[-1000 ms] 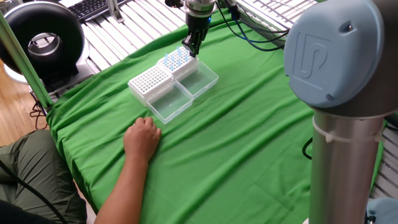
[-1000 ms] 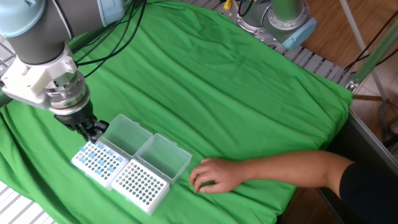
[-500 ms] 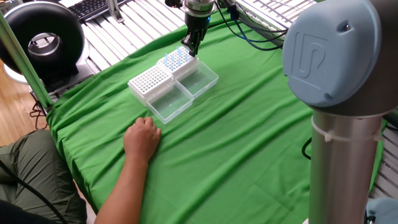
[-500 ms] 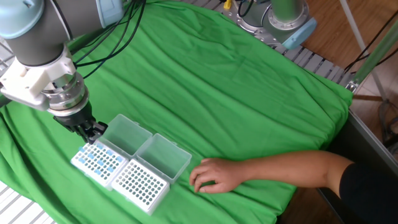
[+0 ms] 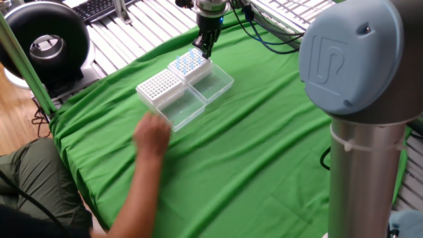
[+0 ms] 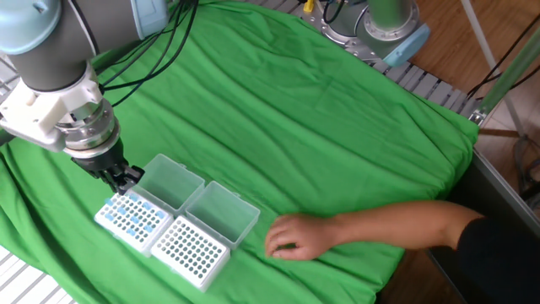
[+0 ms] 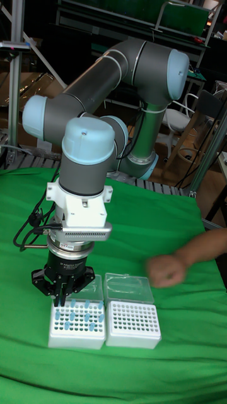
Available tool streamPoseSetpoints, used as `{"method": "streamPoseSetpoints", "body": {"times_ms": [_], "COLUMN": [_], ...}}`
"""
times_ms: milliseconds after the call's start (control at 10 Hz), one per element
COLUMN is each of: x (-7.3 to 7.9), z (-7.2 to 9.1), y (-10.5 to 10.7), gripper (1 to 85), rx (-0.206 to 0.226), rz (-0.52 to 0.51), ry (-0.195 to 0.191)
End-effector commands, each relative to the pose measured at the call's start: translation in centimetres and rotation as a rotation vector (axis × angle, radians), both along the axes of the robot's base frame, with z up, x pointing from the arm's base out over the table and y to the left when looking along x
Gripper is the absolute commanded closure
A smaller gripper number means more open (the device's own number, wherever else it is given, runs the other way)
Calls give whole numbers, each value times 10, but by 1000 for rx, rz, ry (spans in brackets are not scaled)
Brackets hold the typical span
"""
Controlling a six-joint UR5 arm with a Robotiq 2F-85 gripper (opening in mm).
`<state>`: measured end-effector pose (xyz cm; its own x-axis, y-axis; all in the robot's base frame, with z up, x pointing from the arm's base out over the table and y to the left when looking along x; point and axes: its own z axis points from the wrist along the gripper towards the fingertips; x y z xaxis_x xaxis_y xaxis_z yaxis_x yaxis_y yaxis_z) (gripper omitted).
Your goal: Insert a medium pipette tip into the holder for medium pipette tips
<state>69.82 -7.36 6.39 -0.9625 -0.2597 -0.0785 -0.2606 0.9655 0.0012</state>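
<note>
Tall fixed view gives us the jaws (image 7: 64,297) hanging over the back edge of the holder for medium pipette tips (image 7: 77,324), the white rack whose holes carry several blue-topped tips. The fingers sit close together, but we cannot tell whether they pinch a tip. Just beside this rack, touching it, stands a second white rack (image 7: 132,324) with empty holes. Both clear lids (image 6: 172,181) lie folded open behind the racks. Everything rests on a green cloth (image 6: 321,127) covering the counter. In the other fixed view, a person's hand (image 6: 294,236) rests on the cloth near the second rack; it looks blurred in one fixed view.
</note>
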Motion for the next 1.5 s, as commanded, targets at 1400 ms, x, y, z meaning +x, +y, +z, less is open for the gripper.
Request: {"method": "streamPoseSetpoints", "body": {"times_ms": [1400], "x": [-5], "z": [83], "y": [6], "gripper": [847], "rx": [-22], "rz": [-14], "ry": [28]}}
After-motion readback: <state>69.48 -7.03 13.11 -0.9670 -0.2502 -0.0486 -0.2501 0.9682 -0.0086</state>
